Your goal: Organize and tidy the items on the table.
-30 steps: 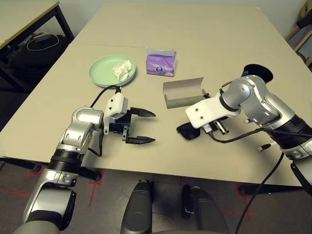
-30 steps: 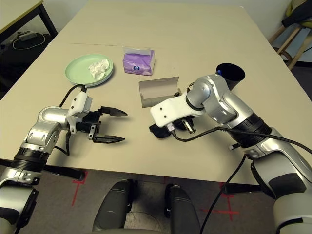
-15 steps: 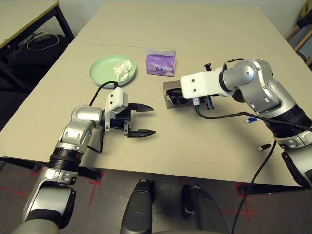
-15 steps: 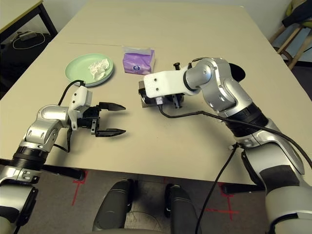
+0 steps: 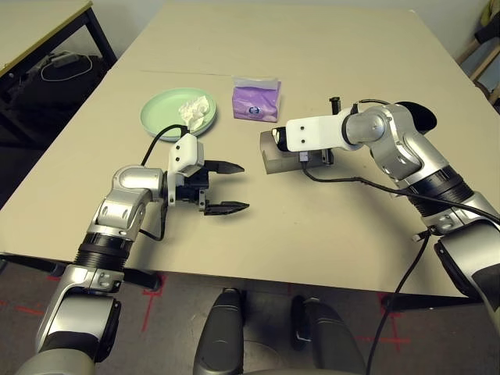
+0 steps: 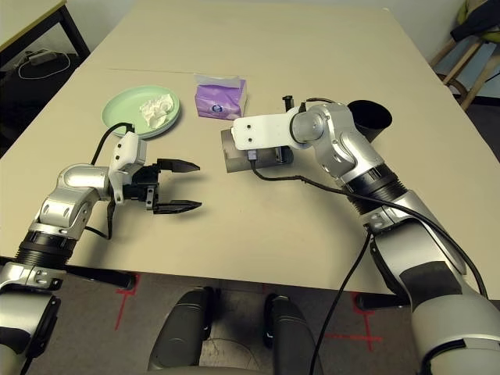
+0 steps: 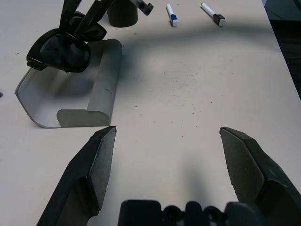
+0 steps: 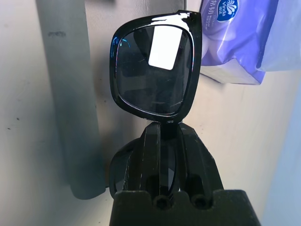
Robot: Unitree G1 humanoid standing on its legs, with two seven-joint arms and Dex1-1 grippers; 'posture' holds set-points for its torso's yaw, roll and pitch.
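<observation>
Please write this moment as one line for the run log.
right gripper: shut on sunglasses | above open glasses case | left gripper: open, empty

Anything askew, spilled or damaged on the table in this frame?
Little stands out. A crumpled tissue lies on the green plate, and two pens lie loose near the black cup. Nothing is spilled or visibly damaged.

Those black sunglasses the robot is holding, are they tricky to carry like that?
Probably a bit. The right gripper pinches the sunglasses near the bridge, and the glossy lens looks slippery, so they might swivel. They look light and stiff, though likely scratchable. Lowered into the open grey case, they should settle rather than roll.
</observation>
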